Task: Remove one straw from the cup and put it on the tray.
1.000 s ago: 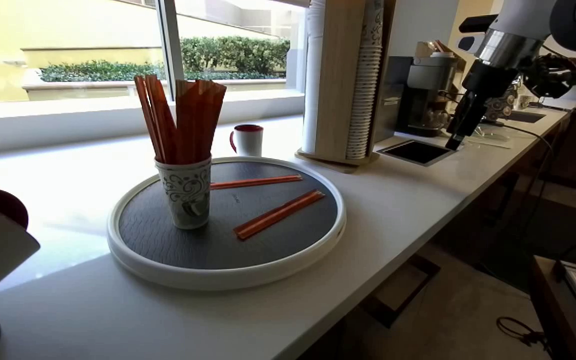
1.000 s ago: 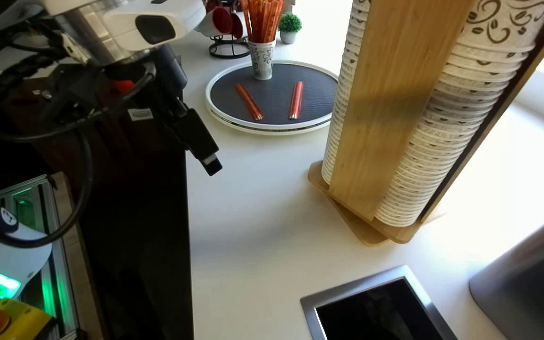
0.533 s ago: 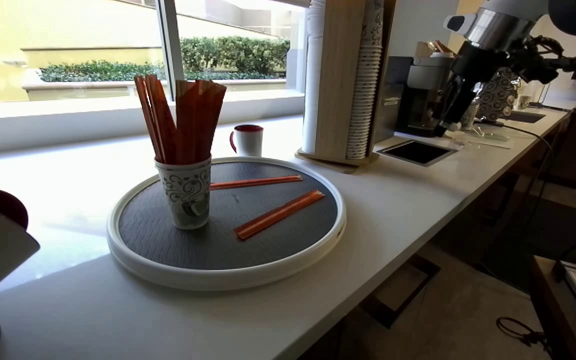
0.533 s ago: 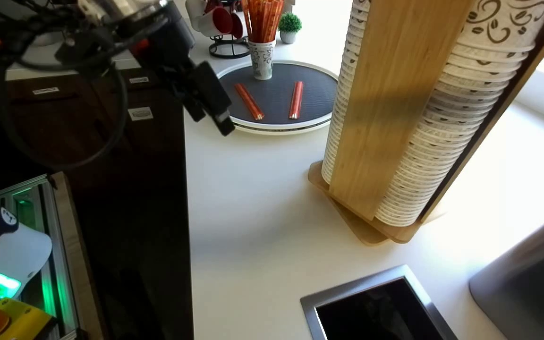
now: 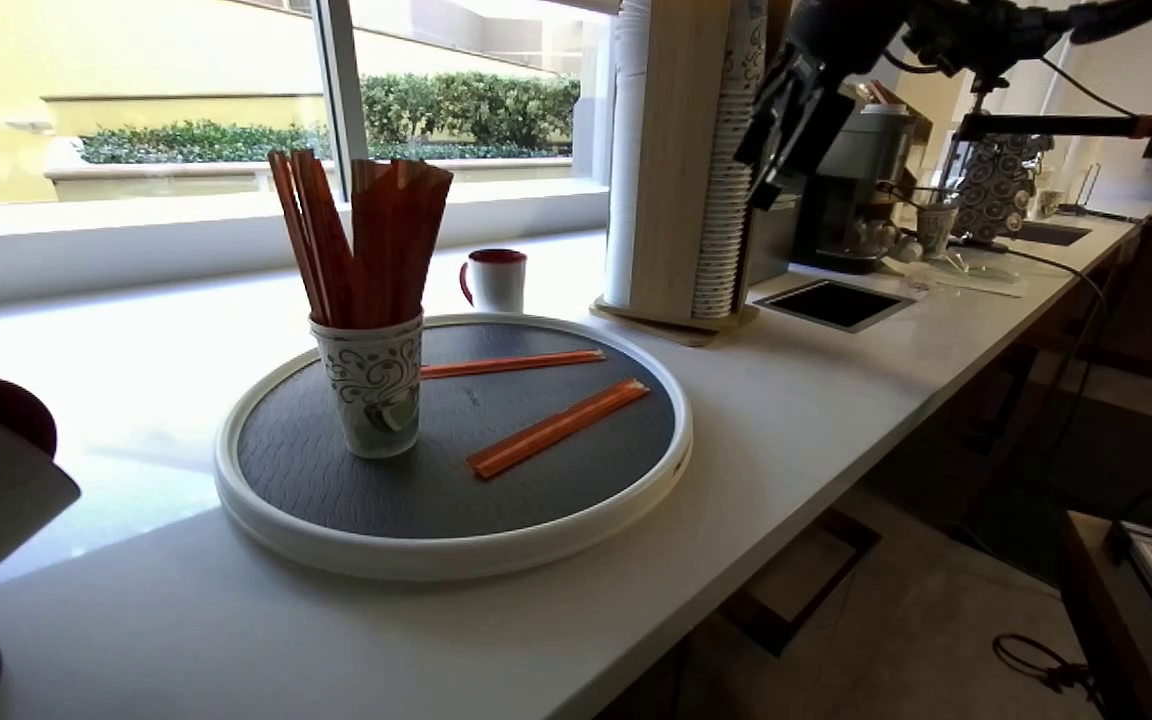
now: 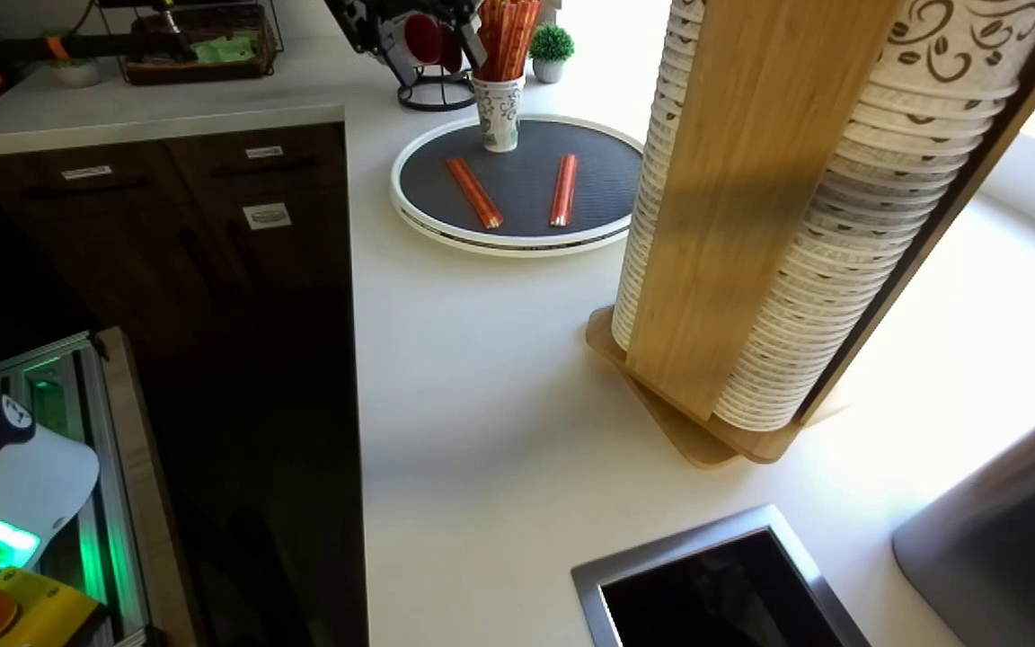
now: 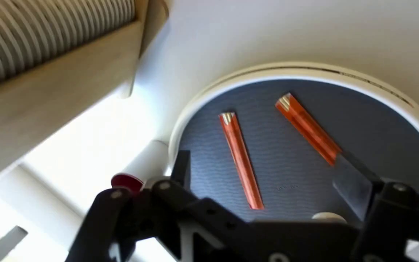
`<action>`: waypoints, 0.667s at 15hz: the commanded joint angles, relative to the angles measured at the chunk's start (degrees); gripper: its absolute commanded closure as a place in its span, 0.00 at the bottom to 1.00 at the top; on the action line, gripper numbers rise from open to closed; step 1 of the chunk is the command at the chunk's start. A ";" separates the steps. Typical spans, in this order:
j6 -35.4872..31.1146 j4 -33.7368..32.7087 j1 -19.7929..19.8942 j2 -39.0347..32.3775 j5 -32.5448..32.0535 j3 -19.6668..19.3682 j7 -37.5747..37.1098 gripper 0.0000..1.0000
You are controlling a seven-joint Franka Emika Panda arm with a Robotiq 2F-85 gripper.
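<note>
Wrist view looks down past the claw (image 7: 262, 171), whose two fingers (image 7: 355, 185) stand wide apart with the tray (image 7: 380, 123) below. One finger, high above it, hides the lower end of the slanted straw (image 7: 306, 125); this straw lies flat on the tray, its long axis running from upper left to lower right in that picture. The steeper straw (image 7: 241, 160), also flat, shows in the gap between the fingers, its axis nearer the picture's vertical, clearly apart from the slanted one. Both turn their pale tips toward the same stretch of rim (image 7: 286, 74); the pair is closer together at that end, and a band of dark surface lies between tips and rim. In an exterior view the cup (image 5: 373, 390) stands upright on the tray; the standing straws (image 5: 381, 245) rise far above its lip, axes mostly upright, the smaller bunch tilting left. There the claw hangs well apart from them, toward the rack (image 5: 678, 180). The mug (image 5: 501, 285) stands upright just beyond the rim, and whether they touch cannot be told. Counter (image 5: 766, 450) separates rack from tray, and on the side opposite the mug a strip of it runs from rim to straight long edge.
</note>
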State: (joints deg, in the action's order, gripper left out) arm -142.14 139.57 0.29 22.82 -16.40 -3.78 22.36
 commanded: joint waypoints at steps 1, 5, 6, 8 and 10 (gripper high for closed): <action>4.83 -9.90 -5.97 -7.62 6.23 -0.94 9.65 0.00; 11.81 -19.83 -8.80 -13.42 14.87 -0.55 20.01 0.00; 13.55 -22.10 -8.95 -14.70 16.50 -0.04 22.50 0.00; 16.66 -26.70 -8.69 -17.33 18.22 1.06 26.59 0.00; 19.32 -30.94 -8.18 -19.96 18.92 2.01 31.61 0.00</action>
State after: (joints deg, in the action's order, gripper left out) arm -127.92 115.77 -8.30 7.56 -0.03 -2.78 46.94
